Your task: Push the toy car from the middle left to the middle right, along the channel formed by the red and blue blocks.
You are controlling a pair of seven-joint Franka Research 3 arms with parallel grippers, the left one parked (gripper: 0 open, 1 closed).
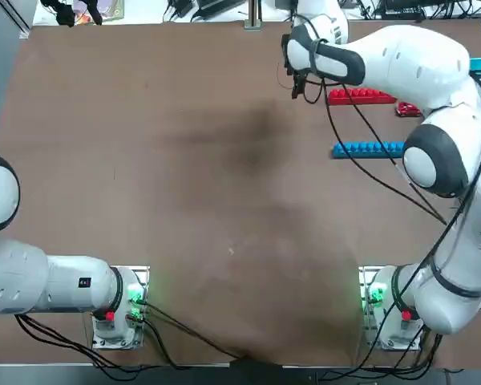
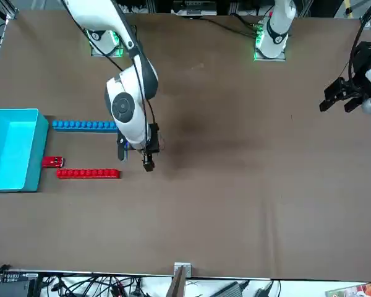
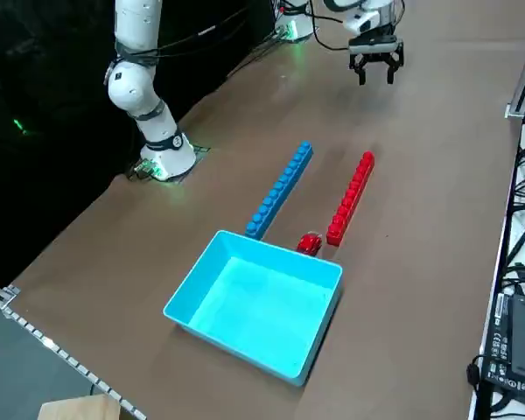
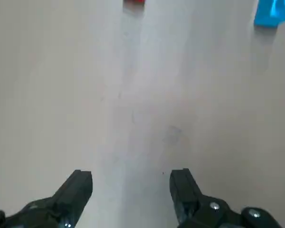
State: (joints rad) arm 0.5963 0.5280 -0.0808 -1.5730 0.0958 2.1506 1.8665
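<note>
The toy car (image 3: 309, 244) sits at the right end of the channel (image 3: 306, 203), just beside the right end of the far red block row (image 3: 351, 198). The blue block row (image 3: 279, 191) forms the near wall. A light blue bin (image 3: 258, 306) rests on the worktop (image 3: 420, 262) to the right. I hold my right gripper (image 4: 130, 194) above the worktop, left of both rows, its fingers spread and apart from the car.

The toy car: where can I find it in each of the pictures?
Top: toy car at the upper right, beside the white arm.
Front: left side, touching or nearly touching the blue bin.
Right side: just past the bin's far edge.
Right wrist: not identifiable.
Shared landmark, first three: the red block row.
</note>
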